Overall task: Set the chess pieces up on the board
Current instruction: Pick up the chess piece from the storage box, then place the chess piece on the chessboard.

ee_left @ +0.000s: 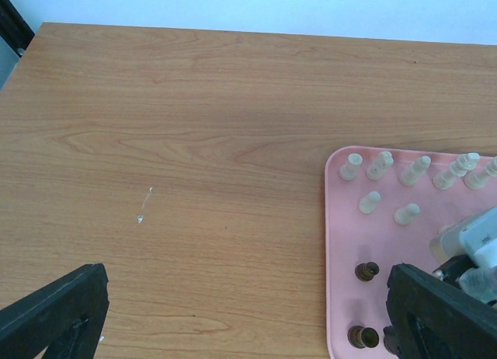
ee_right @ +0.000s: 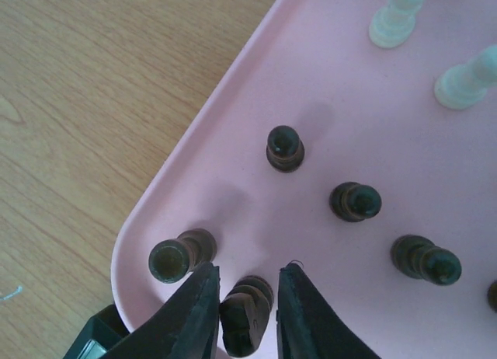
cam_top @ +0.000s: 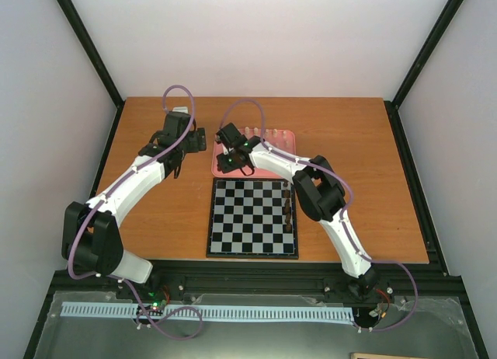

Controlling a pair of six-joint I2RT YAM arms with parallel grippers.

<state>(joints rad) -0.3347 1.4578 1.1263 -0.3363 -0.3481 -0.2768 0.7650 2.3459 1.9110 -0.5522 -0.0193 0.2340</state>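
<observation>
The right arm bends forward over the pink tray (ee_right: 334, 87), its wrist tipped steeply down at the tray's near corner. Its claw (ee_right: 247, 293) straddles a dark piece (ee_right: 242, 322), fingers tight on either side; whether they actually pinch it, I cannot tell. The left arm stretches out left of the tray, its claw (ee_left: 245, 297) spread wide above the bare worktop (ee_left: 194, 126). Cream pieces (ee_left: 404, 172) stand along the tray's far side. The board (cam_top: 248, 223) lies just nearer than the tray.

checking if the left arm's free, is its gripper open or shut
Open: in the wrist view the left gripper has its fingers spread wide, holding nothing.
</observation>
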